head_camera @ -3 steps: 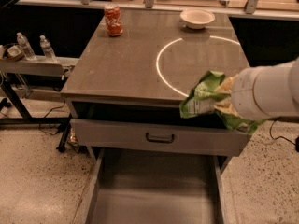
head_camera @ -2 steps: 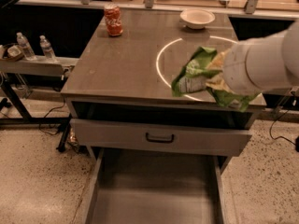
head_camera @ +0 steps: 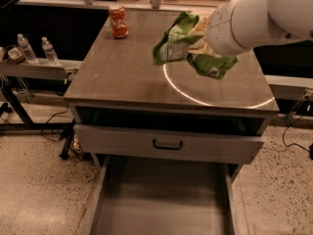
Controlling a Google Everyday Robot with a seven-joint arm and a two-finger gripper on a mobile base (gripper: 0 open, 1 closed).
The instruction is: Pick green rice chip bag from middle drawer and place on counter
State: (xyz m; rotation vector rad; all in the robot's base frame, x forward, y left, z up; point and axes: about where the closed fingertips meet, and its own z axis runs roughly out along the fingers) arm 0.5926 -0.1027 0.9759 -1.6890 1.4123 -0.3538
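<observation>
1. Light-green and crinkly, the green rice chip bag [head_camera: 177, 39] is crumpled into two lobes. A white printed panel faces the camera on the left lobe, and a smaller fold hangs lower on the right.
2. The bag is in the air above the counter [head_camera: 122, 70], over the back part of the bright ring of light [head_camera: 215, 101] reflected there, and does not touch the top.
3. The gripper [head_camera: 199, 40] sits at the end of the white arm, mostly buried in the bag's folds. It is clamped on the bag and carries its weight.
4. The middle drawer [head_camera: 161, 209] stands pulled out below, with its grey floor bare.
5. A red can [head_camera: 118, 20] stands at the counter's back left, well apart from the bag.
6. Compared with a moment earlier, the bag and gripper are higher and further left, deeper over the counter. The white bowl seen then at the back is now hidden behind them.
</observation>
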